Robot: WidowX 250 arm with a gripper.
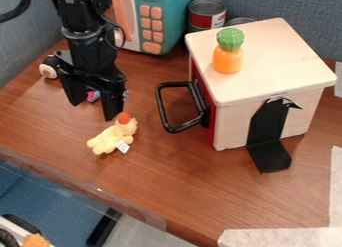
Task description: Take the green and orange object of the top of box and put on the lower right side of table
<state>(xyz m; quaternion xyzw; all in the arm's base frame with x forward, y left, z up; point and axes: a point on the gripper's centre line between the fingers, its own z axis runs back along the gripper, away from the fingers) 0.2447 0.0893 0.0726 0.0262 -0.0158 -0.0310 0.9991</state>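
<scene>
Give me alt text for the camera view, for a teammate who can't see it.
A green and orange toy pineapple stands on top of a pale wooden box, toward the picture's left edge of it. The open black gripper hangs left of the box, beside a yellow plush toy on the table.

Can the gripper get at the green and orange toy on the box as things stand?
Probably yes: the toy stands upright on the box with nothing over it. The open gripper hangs off to the side, so it would likely need lifting across, clear of the black handle.
</scene>
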